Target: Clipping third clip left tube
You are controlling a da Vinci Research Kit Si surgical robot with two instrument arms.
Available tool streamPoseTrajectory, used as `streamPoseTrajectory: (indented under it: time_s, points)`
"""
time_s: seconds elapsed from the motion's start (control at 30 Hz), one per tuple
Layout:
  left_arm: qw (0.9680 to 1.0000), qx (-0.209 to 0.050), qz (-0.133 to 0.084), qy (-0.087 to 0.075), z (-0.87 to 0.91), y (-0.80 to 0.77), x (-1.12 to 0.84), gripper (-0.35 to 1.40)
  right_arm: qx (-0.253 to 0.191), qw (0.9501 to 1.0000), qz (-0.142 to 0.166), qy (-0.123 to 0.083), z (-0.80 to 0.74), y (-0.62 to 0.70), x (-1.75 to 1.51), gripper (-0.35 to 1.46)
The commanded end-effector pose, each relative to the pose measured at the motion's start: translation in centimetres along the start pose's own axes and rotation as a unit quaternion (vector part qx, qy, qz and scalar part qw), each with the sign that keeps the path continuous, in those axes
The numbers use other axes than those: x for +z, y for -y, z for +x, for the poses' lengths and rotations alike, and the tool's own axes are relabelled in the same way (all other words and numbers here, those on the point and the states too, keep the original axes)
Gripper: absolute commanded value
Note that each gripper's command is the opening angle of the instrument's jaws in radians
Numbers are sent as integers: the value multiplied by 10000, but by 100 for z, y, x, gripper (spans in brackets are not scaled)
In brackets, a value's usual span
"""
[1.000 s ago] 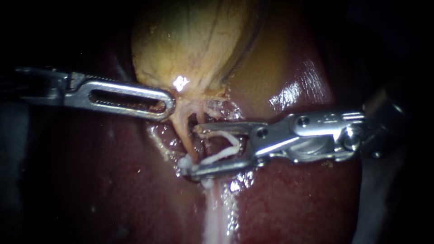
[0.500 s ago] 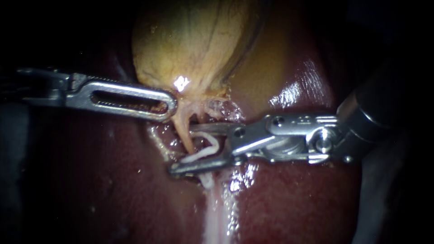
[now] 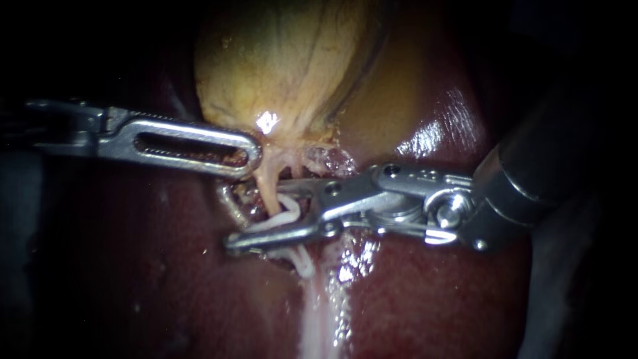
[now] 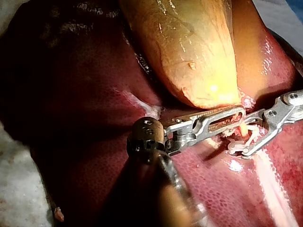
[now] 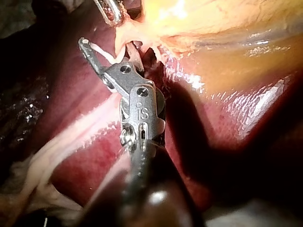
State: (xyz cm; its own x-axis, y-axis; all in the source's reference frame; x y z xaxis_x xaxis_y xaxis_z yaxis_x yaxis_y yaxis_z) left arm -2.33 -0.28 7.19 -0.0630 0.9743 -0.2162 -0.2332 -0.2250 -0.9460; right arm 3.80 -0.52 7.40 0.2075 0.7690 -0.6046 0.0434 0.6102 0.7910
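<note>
The dark red liver [image 3: 166,266] fills the scene, with the bulging yellow gallbladder [image 3: 286,66] lying on it. The left instrument [image 3: 247,154] has its slotted steel pincer clamped on the gallbladder's narrow end. The right instrument [image 3: 262,214] holds a white plastic clip [image 3: 289,211] in its half-apart pincer, around the pale left tube [image 3: 266,189].

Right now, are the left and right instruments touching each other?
Apart. In the endoscope view the left instrument ends at the gallbladder neck; bare tissue shows between it and the right instrument, which carries a clip.
</note>
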Motion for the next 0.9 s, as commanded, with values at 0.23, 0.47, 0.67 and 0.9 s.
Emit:
streamPoseTrajectory:
  time_s: [0.23, 0.47, 0.67, 0.9]
  points:
    - [10000, 1, -1, 1, 0, 1, 1, -35, 90, 10000, 4, -13, 2, -3, 0, 35]
    - [10000, 1, -1, 1, 0, 2, 1, -35, 467, 9989, -60, -59, 0, -5, -6, -19]
    - [10000, 1, -2, 2, 0, 2, 1, -35, 792, 9968, -63, -83, -1, -6, -8, -35]
    - [10000, 1, -2, 2, 0, 2, 1, -35, 861, 9962, -63, -67, -6, -6, -7, -35]
